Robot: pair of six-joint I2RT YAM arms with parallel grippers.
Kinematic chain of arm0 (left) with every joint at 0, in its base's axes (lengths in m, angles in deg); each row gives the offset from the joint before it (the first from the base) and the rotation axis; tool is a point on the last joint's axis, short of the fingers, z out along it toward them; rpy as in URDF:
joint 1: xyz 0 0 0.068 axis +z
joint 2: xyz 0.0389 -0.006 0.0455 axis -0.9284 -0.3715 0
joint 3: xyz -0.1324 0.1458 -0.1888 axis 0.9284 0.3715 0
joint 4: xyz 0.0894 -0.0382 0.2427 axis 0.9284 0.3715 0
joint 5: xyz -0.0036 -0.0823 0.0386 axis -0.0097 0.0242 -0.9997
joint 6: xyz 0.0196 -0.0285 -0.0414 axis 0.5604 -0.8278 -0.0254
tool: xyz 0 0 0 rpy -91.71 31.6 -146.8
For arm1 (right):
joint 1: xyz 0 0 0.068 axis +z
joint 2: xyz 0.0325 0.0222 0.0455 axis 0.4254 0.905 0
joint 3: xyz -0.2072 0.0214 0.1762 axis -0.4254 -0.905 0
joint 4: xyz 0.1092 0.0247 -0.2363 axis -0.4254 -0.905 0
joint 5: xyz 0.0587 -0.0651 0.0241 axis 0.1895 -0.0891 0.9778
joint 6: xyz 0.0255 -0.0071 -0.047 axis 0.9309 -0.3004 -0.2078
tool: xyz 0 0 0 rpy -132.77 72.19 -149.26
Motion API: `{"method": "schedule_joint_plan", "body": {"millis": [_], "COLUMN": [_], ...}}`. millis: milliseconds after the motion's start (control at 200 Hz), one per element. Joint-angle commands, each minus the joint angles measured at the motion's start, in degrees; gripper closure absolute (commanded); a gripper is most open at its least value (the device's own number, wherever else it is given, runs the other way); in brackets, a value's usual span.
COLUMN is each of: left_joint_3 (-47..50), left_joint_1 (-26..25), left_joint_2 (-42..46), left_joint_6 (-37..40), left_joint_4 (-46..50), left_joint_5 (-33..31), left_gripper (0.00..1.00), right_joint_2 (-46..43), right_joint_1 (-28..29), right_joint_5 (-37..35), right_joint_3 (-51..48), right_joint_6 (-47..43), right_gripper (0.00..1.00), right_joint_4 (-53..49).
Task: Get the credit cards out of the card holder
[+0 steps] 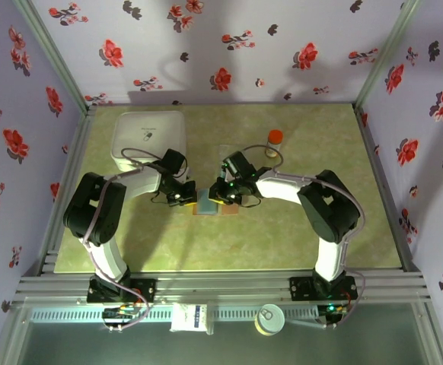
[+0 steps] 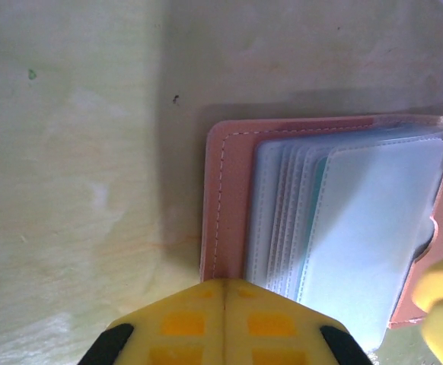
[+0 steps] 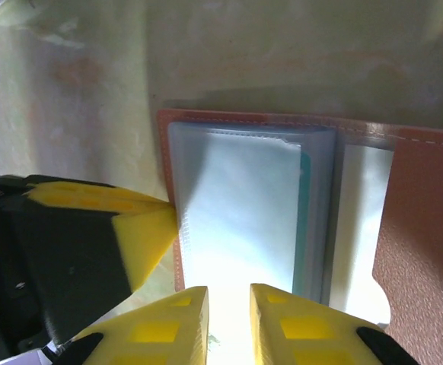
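Observation:
The card holder (image 1: 206,207) lies open on the table between my two grippers. In the left wrist view its tan cover (image 2: 233,198) frames a stack of clear blue-grey sleeves, with the teal edge of one of the credit cards (image 2: 313,220) showing between them. My left gripper (image 2: 223,293) is shut, its tips resting on the cover's left border. In the right wrist view the card holder (image 3: 423,228) shows the same teal card edge (image 3: 304,220). My right gripper (image 3: 229,304) stands over the top sleeve with its fingers a narrow gap apart and nothing seen between them.
A big white square container (image 1: 151,137) stands at the back left, just behind my left arm. An orange-capped bottle (image 1: 275,139) stands at the back, right of centre. A white packet (image 1: 191,318) and a round tin (image 1: 270,318) lie below the table's near edge.

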Motion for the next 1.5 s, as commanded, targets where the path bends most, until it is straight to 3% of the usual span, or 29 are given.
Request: {"method": "schedule_joint_plan", "body": {"millis": [0, 260, 875, 1195, 1495], "left_joint_3": [0.4, 0.56, -0.73, -0.12, 0.03], "left_joint_1": [0.09, 0.34, 0.41, -0.74, -3.01], "left_joint_2": [-0.78, -1.14, 2.89, 6.64, 3.63], "left_joint_6": [1.69, 1.96, 0.54, -6.25, -7.42], "left_joint_4": [1.87, 2.03, 2.55, -5.46, -6.2], "left_joint_5": [-1.67, -2.0, -1.39, 8.33, 7.73], "left_gripper": [0.99, 1.0, 0.98, 0.76, 0.62], "right_joint_2": [1.91, 1.08, -1.59, -1.18, -1.88], "right_joint_1": [0.38, 0.14, -2.16, -2.11, -2.08], "right_joint_5": [1.7, -3.75, -1.55, -1.09, -1.14], "right_joint_3": [0.87, 0.55, -4.08, -4.71, -4.85], "right_joint_6": [1.24, -1.06, -0.19, 0.4, 0.58], "right_gripper": [0.79, 0.79, 0.83, 0.83, 0.84], "right_joint_4": [2.21, -3.53, 0.63, 1.66, 1.9]}}
